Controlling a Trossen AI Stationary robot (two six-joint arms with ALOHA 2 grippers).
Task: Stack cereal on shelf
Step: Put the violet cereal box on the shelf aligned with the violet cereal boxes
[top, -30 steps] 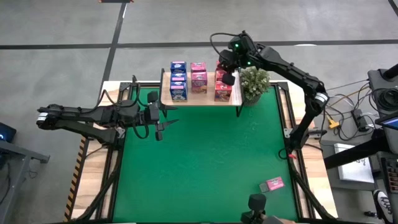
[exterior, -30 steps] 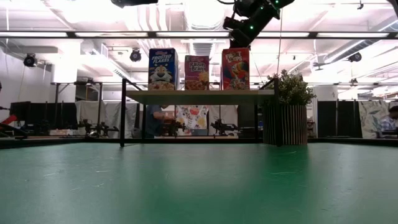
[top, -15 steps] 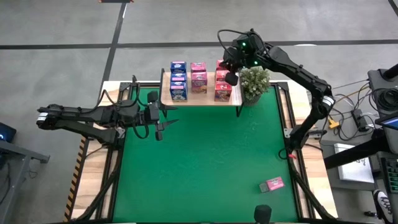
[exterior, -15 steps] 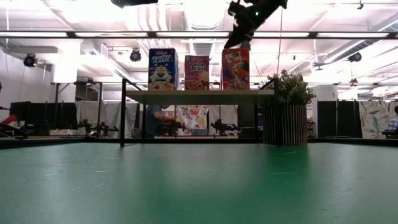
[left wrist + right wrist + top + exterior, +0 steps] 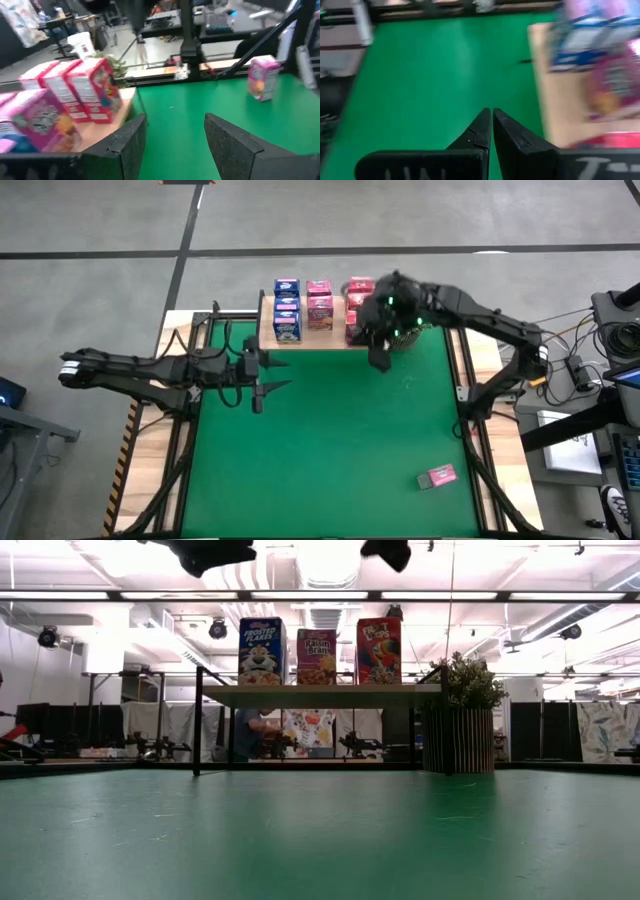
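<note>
The shelf [image 5: 335, 340] stands at the mat's far edge with cereal on its board: a blue row [image 5: 287, 310], a pink row [image 5: 320, 305] and a red row [image 5: 358, 300]. From the low view I read three fronts [image 5: 317, 657] standing upright side by side. One pink cereal box [image 5: 437, 476] lies on the mat at the near right; the left wrist view shows it [image 5: 262, 77]. My right gripper [image 5: 380, 360] hovers shut above the shelf's near right corner, holding nothing. My left gripper [image 5: 280, 373] hangs open left of the shelf, pointing toward the table's right.
A potted plant [image 5: 462, 725] stands just right of the shelf, partly under my right arm. The green mat [image 5: 330, 450] stretches bare between the shelf and the loose box. Black frame rails [image 5: 185, 450] run along the table's sides.
My right gripper has swung from above the red boxes at the shelf's far right toward the table's near edge, tipping further downward, and has stayed shut. My left gripper has sunk a little and rolled slightly, still open. The boxes have not moved.
</note>
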